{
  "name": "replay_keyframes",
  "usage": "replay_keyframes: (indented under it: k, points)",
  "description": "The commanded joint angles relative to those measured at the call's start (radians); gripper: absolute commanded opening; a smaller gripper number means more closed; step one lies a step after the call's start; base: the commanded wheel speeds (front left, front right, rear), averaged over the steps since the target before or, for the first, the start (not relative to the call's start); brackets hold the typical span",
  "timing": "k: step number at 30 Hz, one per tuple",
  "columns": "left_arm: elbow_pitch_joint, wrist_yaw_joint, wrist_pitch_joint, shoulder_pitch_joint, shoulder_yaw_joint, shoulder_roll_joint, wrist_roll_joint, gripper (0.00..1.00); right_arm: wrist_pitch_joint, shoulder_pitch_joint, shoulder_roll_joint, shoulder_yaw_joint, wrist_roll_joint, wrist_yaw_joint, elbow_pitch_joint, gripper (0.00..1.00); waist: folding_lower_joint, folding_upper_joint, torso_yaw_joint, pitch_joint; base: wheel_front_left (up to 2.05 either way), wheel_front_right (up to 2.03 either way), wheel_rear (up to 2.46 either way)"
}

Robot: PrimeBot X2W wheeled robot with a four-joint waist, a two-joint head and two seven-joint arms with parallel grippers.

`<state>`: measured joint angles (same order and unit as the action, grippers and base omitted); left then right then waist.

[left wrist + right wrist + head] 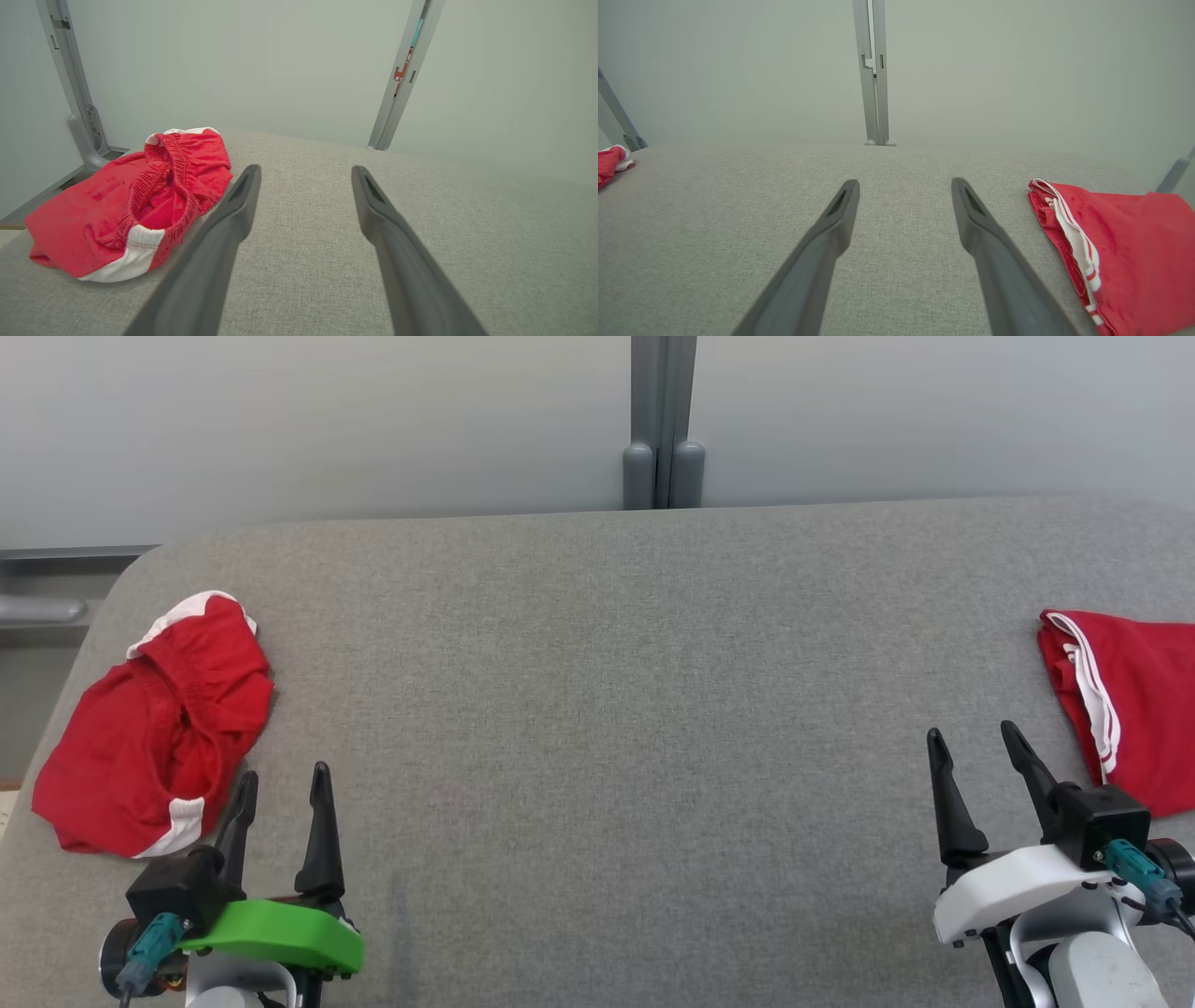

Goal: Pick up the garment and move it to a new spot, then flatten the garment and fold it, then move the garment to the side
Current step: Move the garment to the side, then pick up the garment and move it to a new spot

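On the grey counter (597,709), a crumpled garment (154,737) at the frame's left is judged not yet picked up, a folded garment (1134,709) is seen at the right edge, and the left fingers (320,831) and right fingers (950,803) are spread, empty.

On the padded table (597,709) the crumpled shorts (154,728) lie at 9 o'clock and the folded garment (1134,709) at 3 o'clock; a post (663,429) stands behind at 12 o'clock.
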<state>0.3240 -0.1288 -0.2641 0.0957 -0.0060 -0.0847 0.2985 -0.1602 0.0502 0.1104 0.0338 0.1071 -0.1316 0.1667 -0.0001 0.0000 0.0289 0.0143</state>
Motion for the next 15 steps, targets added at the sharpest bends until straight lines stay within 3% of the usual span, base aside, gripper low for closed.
replay_keyframes:
  k: [1,15]
  points:
    - [0.003,-0.003,0.000,0.021,-0.005,-0.006,0.005,1.00,0.000,-0.009,-0.001,-0.004,0.003,0.002,0.004,1.00,0.0001,0.0000,-0.003,-0.001,0.00,0.00,0.00]
    - [0.012,-0.003,0.000,0.036,-0.023,-0.010,0.007,1.00,-0.013,-0.023,-0.007,0.000,-0.012,0.002,0.007,1.00,0.0001,0.0000,0.008,-0.005,0.00,0.00,0.00]
